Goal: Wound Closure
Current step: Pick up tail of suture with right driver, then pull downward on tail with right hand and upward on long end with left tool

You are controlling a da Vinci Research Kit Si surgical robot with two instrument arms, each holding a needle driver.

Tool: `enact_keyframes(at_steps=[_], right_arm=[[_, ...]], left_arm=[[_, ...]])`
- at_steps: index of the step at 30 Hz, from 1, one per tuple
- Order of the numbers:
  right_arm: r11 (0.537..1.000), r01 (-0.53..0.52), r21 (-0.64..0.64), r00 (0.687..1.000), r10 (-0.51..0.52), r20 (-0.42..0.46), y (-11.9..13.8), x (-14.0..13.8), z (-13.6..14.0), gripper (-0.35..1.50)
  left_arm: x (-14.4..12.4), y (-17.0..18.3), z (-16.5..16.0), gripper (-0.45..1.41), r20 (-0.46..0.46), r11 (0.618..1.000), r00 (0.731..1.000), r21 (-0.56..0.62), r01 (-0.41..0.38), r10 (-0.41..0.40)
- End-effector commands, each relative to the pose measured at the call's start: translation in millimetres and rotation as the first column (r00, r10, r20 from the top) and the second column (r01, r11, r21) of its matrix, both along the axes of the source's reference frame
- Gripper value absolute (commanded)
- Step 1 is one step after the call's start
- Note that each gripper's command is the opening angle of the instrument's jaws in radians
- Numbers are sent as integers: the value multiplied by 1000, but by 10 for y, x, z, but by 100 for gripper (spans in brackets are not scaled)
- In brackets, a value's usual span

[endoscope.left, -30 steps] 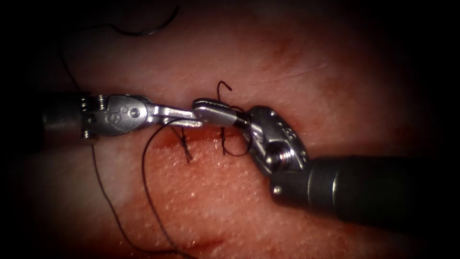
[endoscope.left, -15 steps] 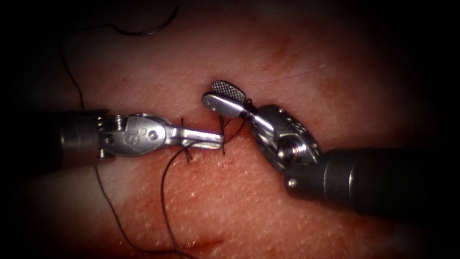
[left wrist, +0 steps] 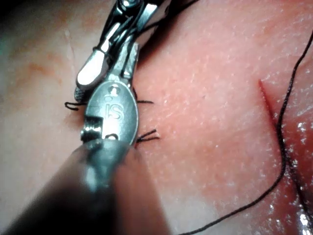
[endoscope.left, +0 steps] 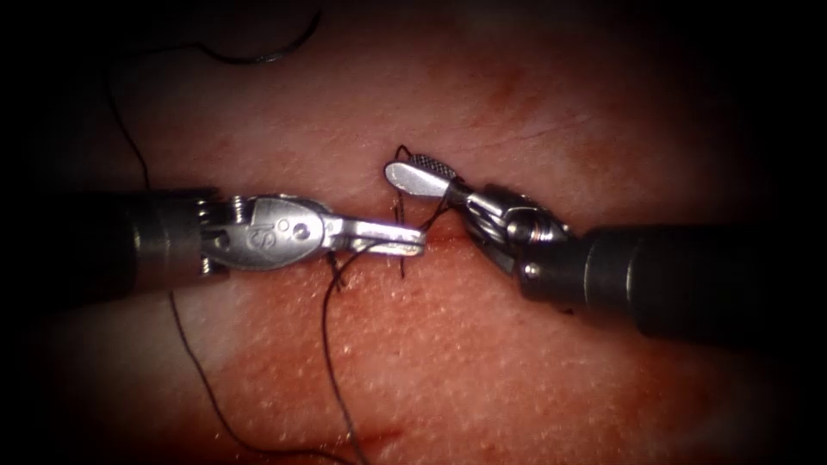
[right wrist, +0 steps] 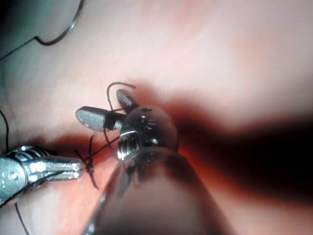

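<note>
The needle (endoscope.left: 263,53) lies free on the tissue (endoscope.left: 482,362) far up and to the left of the cut (endoscope.left: 448,239), a dark curve that neither tool touches and that is not in the tissue; it also shows in the right wrist view (right wrist: 63,30). From it the thread (endoscope.left: 332,344) runs down the left edge, loops along the bottom and climbs back up to the stitches at the cut.

Over the cut, the left tool (endoscope.left: 405,238) reaches in from the left with its jaws pressed together; the thread meets them near the tip and they seem to grip it there, just beside a knot with short dark ends (endoscope.left: 338,274) sticking out. In the left wrist view the same tool (left wrist: 128,61) shows its closed jaws above those ends (left wrist: 146,136).

The right tool (endoscope.left: 418,170) sits just above the cut with its jaws parted, one ridged inner face turned up, and a short curl of thread end (endoscope.left: 399,153) lies beside the tips. Thread crosses near the jaw hinge, but the jaws clamp nothing. The right wrist view shows the spread jaws (right wrist: 105,108) too.

A second cut, a thin red slit (endoscope.left: 379,436), shows in the tissue low down.
</note>
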State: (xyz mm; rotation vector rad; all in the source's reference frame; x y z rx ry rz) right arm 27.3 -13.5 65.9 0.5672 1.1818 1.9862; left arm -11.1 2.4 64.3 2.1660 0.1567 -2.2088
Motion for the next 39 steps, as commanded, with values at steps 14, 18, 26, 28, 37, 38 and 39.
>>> enact_keyframes(at_steps=[14, 18, 26, 28, 37, 38, 39], right_arm=[[1000, 10, 26, 999, -9, -41, 21, 39, 24, 99], [1000, 4, 29, 999, -3, -41, 20, 39, 25, 64], [996, 27, -80, 997, -21, 68, 8, 39, 14, -35], [994, 42, -99, 996, -33, 85, 5, 40, 11, -35], [969, 90, -231, 989, -60, 133, 12, 42, 4, 126], [966, 86, -244, 989, -54, 136, 14, 42, 4, 130], [966, 81, -245, 990, -50, 133, 15, 42, 3, 130]], left_arm=[[-3, -4, 9, -45, -6, 1000, 1000, -4, -9, 9], [0, -7, 10, -45, -5, 1000, 1000, -7, -11, 11], [6, -14, 12, -45, -2, 1000, 1000, -1, -18, 18], [7, -14, 12, -45, -4, 1000, 1000, -2, -17, 17], [7, -14, 12, -45, -4, 1000, 1000, 4, -17, 17], [7, -14, 12, -45, -4, 1000, 1000, 4, -17, 17], [7, -14, 12, -45, -4, 1000, 1000, 4, -17, 17]])
